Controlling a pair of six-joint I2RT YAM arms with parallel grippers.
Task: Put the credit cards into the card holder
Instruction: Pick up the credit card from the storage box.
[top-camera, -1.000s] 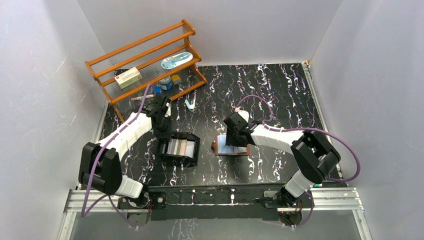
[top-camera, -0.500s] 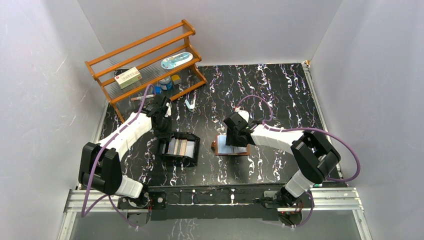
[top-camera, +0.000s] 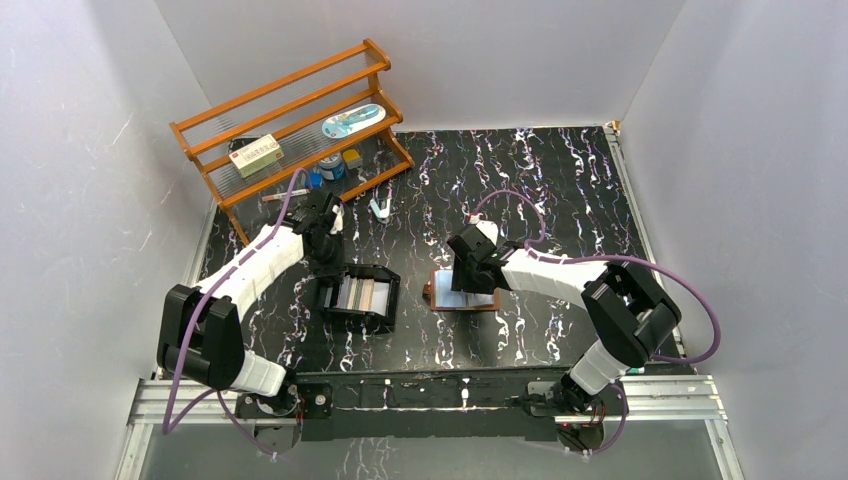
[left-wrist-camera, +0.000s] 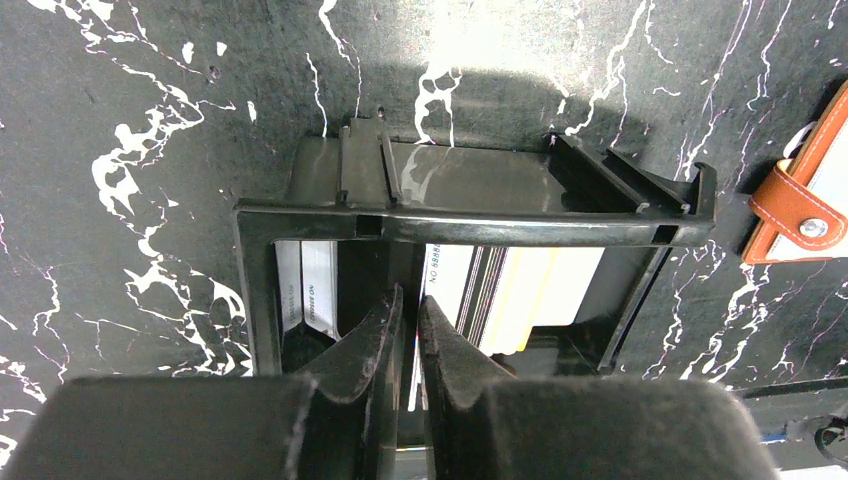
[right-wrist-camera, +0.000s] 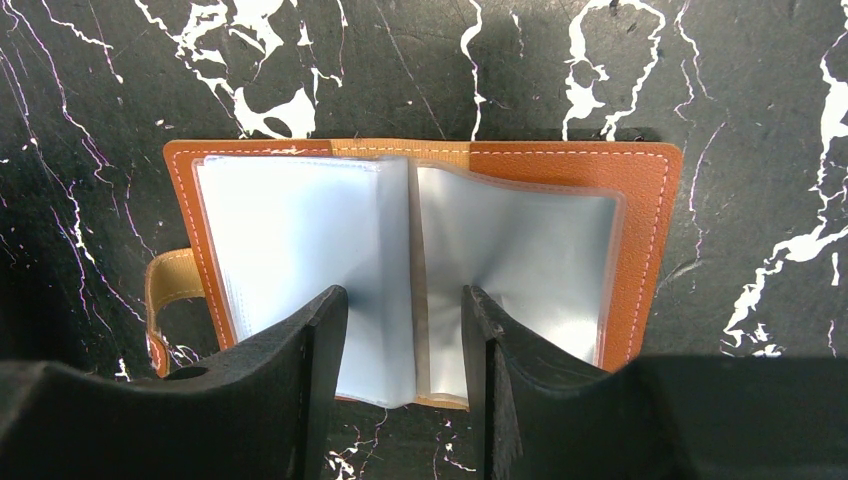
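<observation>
The black tray (top-camera: 385, 312) holds several credit cards (top-camera: 362, 293) standing on edge, silver-grey, white and pale yellow (left-wrist-camera: 540, 290). My left gripper (top-camera: 328, 268) reaches into the tray (left-wrist-camera: 470, 225), and its jaws (left-wrist-camera: 410, 305) are shut on the thin edge of one card. The brown card holder (top-camera: 482, 301) lies open on the table, with clear sleeves facing up (right-wrist-camera: 290, 230). My right gripper (right-wrist-camera: 404, 300) is open, its fingers (right-wrist-camera: 325, 330) pressing on the sleeves either side of the spine. A corner of the holder with its snap stud shows in the left wrist view (left-wrist-camera: 800, 205).
A wooden rack (top-camera: 290, 120) stands at the back left with a box and small items on its shelves. A white clip (top-camera: 380, 207) and small blue objects (top-camera: 330, 165) lie near its foot. White walls enclose the black marbled table (top-camera: 560, 180).
</observation>
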